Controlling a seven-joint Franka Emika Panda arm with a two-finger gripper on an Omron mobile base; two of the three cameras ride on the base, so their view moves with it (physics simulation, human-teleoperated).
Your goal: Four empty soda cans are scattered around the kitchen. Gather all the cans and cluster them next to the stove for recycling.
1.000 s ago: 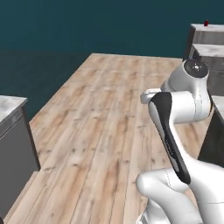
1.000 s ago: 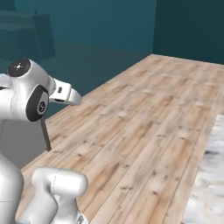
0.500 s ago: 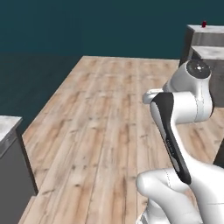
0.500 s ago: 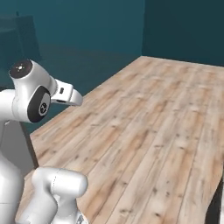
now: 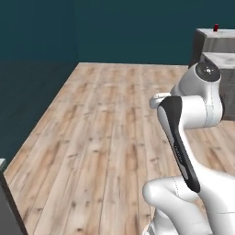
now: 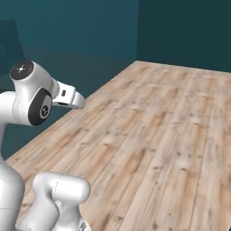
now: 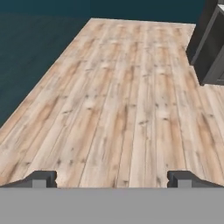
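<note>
A red can [image 5: 215, 27] is standing upright on a grey counter [image 5: 219, 36] far across the wood floor [image 5: 105, 128]. The gripper [image 7: 112, 178] is hanging over bare floor, jaws spread wide and carrying nothing. Empty, the can is likely light, thin-walled and slick; gripping gently around mid-body suits it.

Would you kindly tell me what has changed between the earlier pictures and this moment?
The base has driven on, so the whole view has shifted: in the left base view the grey counter at lower left has slid almost out of frame, and the far counter with the red can sits differently. Nothing was taken hold of or let go. The arm's pose is unchanged, and the gripper stays open and empty over the wooden floor.
</note>
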